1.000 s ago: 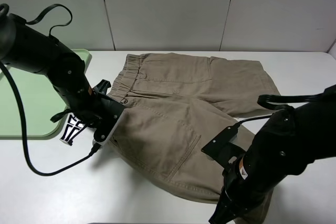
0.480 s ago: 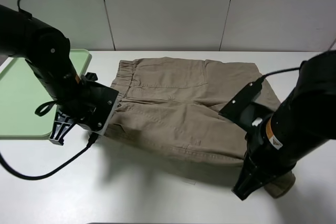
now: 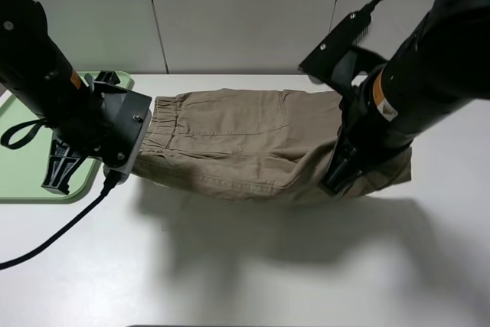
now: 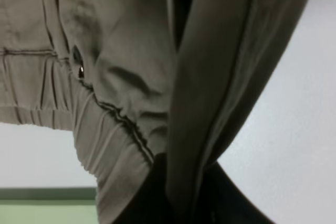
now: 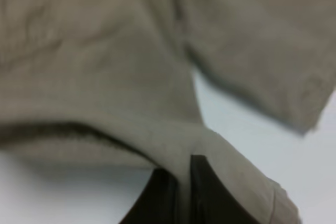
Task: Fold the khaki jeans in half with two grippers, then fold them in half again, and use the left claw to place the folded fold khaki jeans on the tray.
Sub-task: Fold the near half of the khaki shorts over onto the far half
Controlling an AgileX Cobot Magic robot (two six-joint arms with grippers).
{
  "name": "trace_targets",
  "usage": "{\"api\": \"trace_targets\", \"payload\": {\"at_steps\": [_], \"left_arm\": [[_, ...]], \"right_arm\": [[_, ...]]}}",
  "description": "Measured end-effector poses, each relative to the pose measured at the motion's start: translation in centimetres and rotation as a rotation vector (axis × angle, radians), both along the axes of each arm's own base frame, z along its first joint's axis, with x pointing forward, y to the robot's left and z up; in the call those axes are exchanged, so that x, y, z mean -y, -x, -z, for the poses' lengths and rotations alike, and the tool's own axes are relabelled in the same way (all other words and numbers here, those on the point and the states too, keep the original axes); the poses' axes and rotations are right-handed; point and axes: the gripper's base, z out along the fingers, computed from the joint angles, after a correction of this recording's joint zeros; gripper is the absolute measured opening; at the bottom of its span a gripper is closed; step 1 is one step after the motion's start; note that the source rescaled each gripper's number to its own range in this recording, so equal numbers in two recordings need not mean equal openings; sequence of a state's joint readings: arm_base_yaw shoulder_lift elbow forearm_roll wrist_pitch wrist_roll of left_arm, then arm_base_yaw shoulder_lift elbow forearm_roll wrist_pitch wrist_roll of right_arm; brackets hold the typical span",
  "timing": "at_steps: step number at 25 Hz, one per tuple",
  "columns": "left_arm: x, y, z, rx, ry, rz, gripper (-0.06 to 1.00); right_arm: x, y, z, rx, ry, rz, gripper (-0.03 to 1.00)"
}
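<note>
The khaki jeans (image 3: pixel 237 139) hang stretched between my two grippers, partly raised off the white table, with a shadow below them. My left claw (image 3: pixel 136 165) is shut on the gathered waistband end, next to the tray (image 3: pixel 19 181). In the left wrist view the black fingers (image 4: pixel 152 198) pinch a fold of khaki cloth (image 4: pixel 121 51). My right gripper (image 3: pixel 335 183) is shut on the leg-hem end. In the right wrist view its gripper (image 5: pixel 181 192) clamps a folded edge of the cloth (image 5: pixel 94 66). The fingertips are mostly hidden by cloth.
The mint-green tray lies at the far left, partly under my left arm, and its edge shows in the left wrist view (image 4: pixel 42 208). A black cable (image 3: pixel 53 235) trails over the table front left. Grey wall panels stand behind the table.
Both grippers have lifted the near edge of the jeans and carried it up and toward the back. The near half of the cloth now hangs in the air instead of lying flat.
</note>
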State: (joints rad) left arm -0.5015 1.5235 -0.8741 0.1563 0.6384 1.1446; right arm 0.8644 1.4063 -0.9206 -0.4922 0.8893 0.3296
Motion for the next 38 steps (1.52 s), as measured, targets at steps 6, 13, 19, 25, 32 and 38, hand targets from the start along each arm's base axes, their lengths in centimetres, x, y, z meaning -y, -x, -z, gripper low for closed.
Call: {"api": "trace_targets", "payload": {"at_steps": [6, 13, 19, 25, 32, 38], "left_arm": [[-0.1, 0.2, -0.1, -0.019, 0.014, -0.097, 0.02], [0.5, 1.6, -1.1, -0.050, 0.030, -0.165, 0.01], [-0.1, 1.0, -1.9, 0.035, 0.051, -0.210, 0.01], [-1.5, -2.1, -0.9, 0.166, 0.107, -0.306, 0.01], [-2.4, -5.3, 1.1, 0.279, 0.187, -0.357, 0.01], [-2.7, -7.8, 2.8, 0.376, 0.294, -0.365, 0.01]], "right_arm": [[1.7, -4.0, -2.8, 0.079, -0.011, 0.062, 0.01], [2.4, -5.6, -4.4, 0.124, -0.010, 0.031, 0.01], [1.9, -6.5, -3.3, 0.101, 0.032, -0.003, 0.00], [0.3, -8.5, -2.3, 0.114, 0.042, -0.032, 0.00], [-1.2, -12.2, -0.7, 0.142, 0.040, -0.048, 0.00], [0.1, -15.1, 2.1, 0.142, 0.018, -0.018, 0.00]]}}
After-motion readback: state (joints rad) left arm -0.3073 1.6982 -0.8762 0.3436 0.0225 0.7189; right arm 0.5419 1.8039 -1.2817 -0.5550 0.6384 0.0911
